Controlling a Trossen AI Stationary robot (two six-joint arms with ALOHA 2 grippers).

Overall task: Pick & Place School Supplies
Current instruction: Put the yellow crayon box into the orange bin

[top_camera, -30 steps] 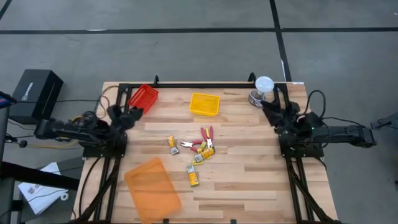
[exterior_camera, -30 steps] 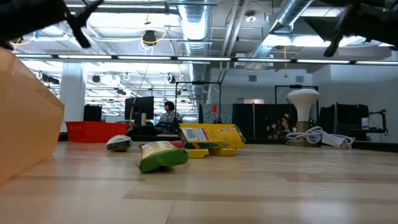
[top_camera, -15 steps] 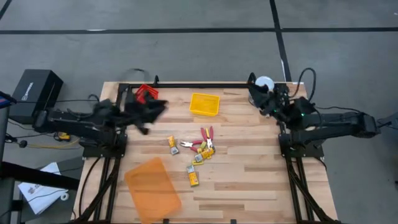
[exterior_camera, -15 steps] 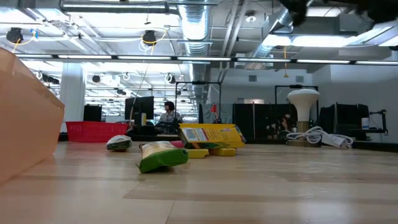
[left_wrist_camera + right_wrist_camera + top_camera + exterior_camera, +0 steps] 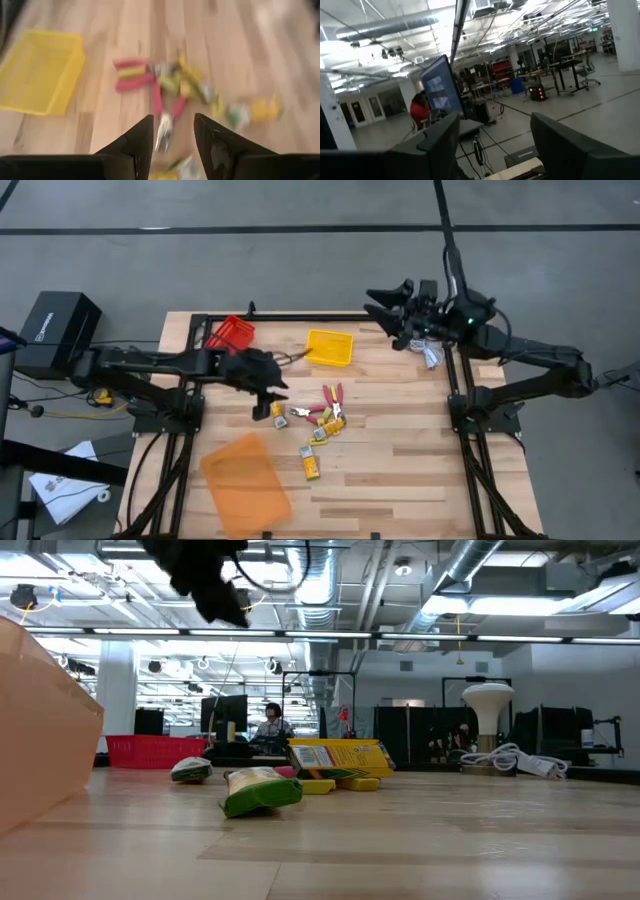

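Observation:
The school supplies (image 5: 315,420) lie scattered at the table's middle: small yellow-and-white packs (image 5: 311,466) and red-handled little tools (image 5: 132,75). Some lie on top of others. The low view shows a yellow pack (image 5: 338,755) and a green-and-white one (image 5: 262,790). My left gripper (image 5: 270,398) hangs open above the left end of the cluster, tipped downward, and its wrist view (image 5: 172,120) shows nothing between its fingers. My right gripper (image 5: 378,305) is raised over the far edge, open, and looks into the room (image 5: 495,120).
A red basket (image 5: 232,333) stands at the far left, a yellow tray (image 5: 329,347) at the far middle, and an orange tray (image 5: 245,480) at the near left. A white lamp (image 5: 487,700) with a cable (image 5: 430,356) stands at the far right.
My left gripper has swung from the table's left edge toward the middle, rolling and tipping down over the supplies. My right gripper has risen from the right edge and moved toward the far edge, now pointing out into the room. The supplies have not moved.

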